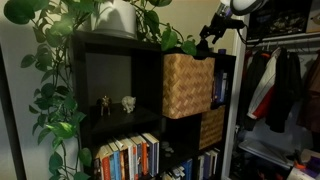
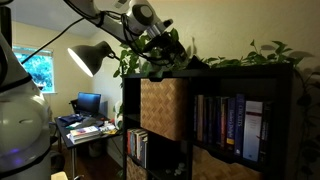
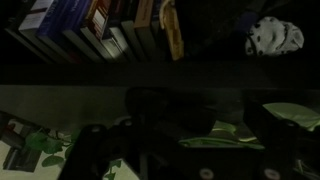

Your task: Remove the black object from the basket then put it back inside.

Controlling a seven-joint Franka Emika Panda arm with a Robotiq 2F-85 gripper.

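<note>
The light tan wicker basket (image 1: 188, 85) fills the upper cube of the black shelf unit and also shows in an exterior view (image 2: 163, 108). My gripper (image 1: 207, 44) is above the shelf's top board, over the basket's cube and among plant leaves, as seen in both exterior views (image 2: 166, 46). The wrist view is very dark. My gripper (image 3: 198, 140) shows there only as dark shapes over green leaves, so I cannot tell whether its jaws are open or shut. I cannot make out the black object with certainty in any view.
A trailing plant (image 1: 60, 70) covers the shelf top. A darker brown basket (image 1: 212, 128) sits in the cube below the upper row of books. Small figurines (image 1: 128, 102) stand in the neighbouring cube. Books (image 1: 128, 155) fill the lower shelves. A lamp (image 2: 92, 56) is nearby, and clothes (image 1: 280, 85) hang beside the shelf.
</note>
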